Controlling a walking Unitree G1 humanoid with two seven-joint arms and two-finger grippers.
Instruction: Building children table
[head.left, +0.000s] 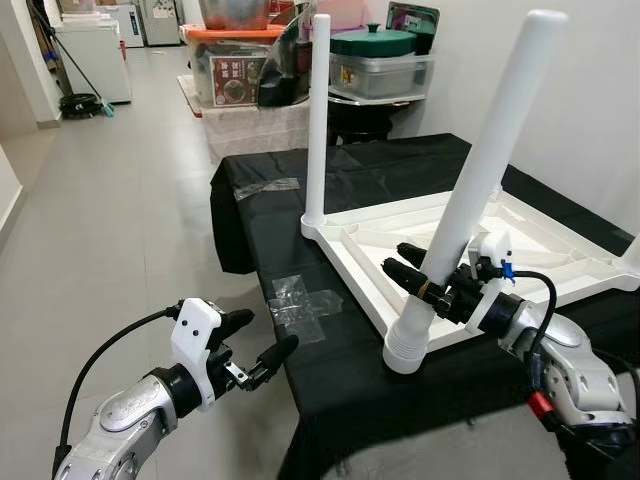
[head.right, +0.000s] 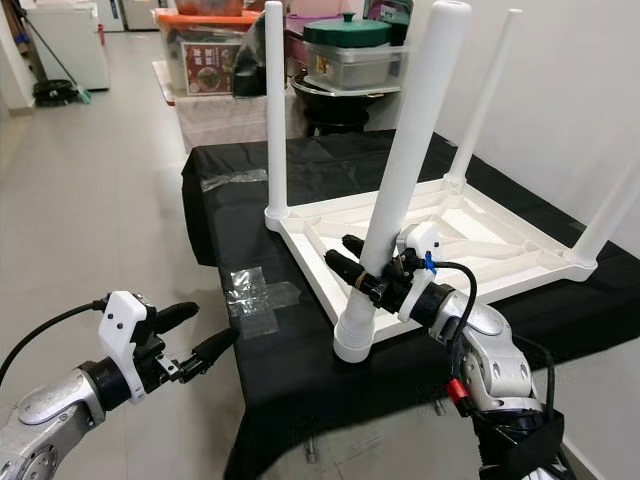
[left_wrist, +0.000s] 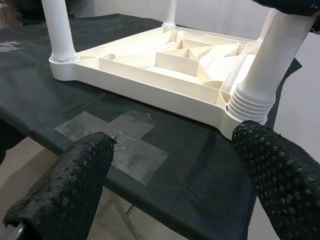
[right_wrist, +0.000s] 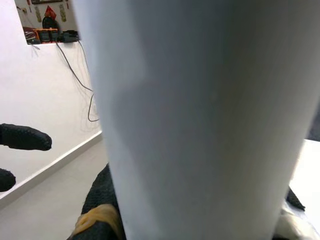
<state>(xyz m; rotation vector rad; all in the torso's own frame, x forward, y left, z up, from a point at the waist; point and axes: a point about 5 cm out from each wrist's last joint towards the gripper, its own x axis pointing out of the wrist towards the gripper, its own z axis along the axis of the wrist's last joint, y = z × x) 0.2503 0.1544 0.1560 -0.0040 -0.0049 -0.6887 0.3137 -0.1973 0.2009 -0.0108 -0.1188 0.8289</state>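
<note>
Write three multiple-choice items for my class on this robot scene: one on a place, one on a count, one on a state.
1. Where does the upturned white table top lie?
A on the floor
B on the black cloth
C on a shelf

2. How many white legs stand on it?
A two
B three
C four

3. What is the right pincer doing?
A closed around the nearest leg
B hanging idle
C pressing the clear tape

Answers:
1 B, the frame rests on the cloth-covered surface.
2 C, the right eye view shows one leg at each corner.
3 A, its fingers clasp that leg just above its ribbed base, while the left pincer hovers open off the cloth's edge.
</note>
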